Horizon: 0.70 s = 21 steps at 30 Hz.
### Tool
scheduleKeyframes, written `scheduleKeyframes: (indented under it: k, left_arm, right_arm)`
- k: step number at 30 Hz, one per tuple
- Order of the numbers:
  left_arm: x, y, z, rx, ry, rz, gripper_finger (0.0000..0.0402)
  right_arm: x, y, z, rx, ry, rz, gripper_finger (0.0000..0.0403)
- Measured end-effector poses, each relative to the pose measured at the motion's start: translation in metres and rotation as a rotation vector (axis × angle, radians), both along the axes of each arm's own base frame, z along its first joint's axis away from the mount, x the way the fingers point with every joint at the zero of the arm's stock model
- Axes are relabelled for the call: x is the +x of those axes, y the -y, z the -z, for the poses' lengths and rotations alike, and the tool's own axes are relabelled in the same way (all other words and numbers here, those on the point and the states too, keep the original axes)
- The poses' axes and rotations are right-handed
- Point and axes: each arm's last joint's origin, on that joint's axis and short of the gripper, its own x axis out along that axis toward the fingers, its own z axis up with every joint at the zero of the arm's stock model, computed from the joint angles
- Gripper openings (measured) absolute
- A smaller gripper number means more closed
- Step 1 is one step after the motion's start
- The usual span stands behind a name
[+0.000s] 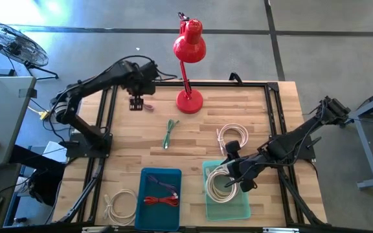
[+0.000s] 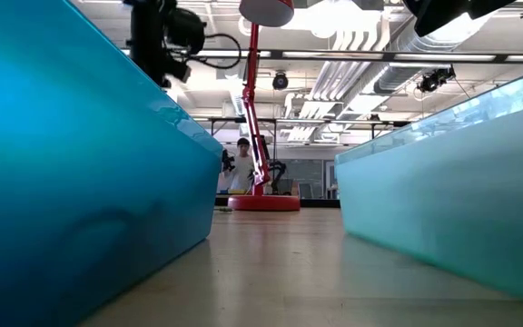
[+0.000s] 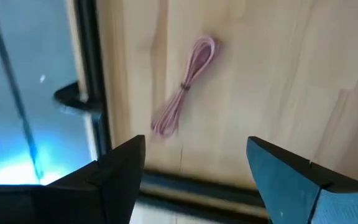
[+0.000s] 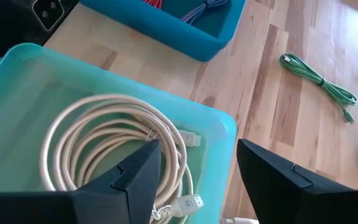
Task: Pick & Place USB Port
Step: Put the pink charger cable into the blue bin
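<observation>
A small pink cable bundle (image 1: 149,107) (image 3: 185,87) lies flat on the wooden table near its far left corner. My left gripper (image 1: 136,101) (image 3: 194,168) hangs open well above it, pointing steeply down, with nothing between its fingers. A green cable (image 1: 169,133) (image 4: 319,78) lies mid-table. A beige cable coil (image 4: 104,146) with plugs at its ends lies inside the light teal tray (image 1: 207,169) (image 4: 225,121). My right gripper (image 1: 239,176) (image 4: 197,174) hovers open over that tray's far end, empty.
A blue tray (image 1: 141,194) (image 4: 185,37) with red and purple cables stands left of the teal one. A white cable coil (image 1: 232,137) lies right of centre, another (image 1: 122,206) near the front left. A red desk lamp (image 1: 190,65) stands at the far edge. A person (image 2: 241,168) shows far behind.
</observation>
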Motion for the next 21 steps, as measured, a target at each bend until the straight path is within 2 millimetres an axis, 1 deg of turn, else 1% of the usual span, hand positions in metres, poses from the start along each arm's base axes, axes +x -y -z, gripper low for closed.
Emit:
scheduleKeyframes:
  k: [4, 7, 14, 17, 21]
  left_arm:
    - [-0.006, -0.014, 0.023, -0.033, 0.023, 0.044, 0.0272]
    - [-0.009, -0.021, 0.036, -0.028, 0.025, 0.074, 0.0272]
    - [-0.02, -0.035, 0.052, -0.035, 0.052, 0.071, 0.0268]
    - [-0.023, -0.039, 0.057, -0.026, 0.055, 0.068, 0.0251]
    - [-0.025, -0.041, 0.066, -0.022, 0.06, 0.065, 0.0214]
  right_arm:
    - [0.0, 0.0, 0.0, -0.013, 0.002, -0.013, 0.0204]
    - [0.0, 0.0, 0.0, -0.025, 0.008, -0.006, 0.0204]
    - [0.0, 0.002, 0.0, -0.076, 0.024, 0.015, 0.0204]
    - [0.001, 0.003, 0.0, -0.087, 0.031, 0.027, 0.0204]
    - [0.001, 0.003, 0.0, -0.087, 0.031, 0.027, 0.0204]
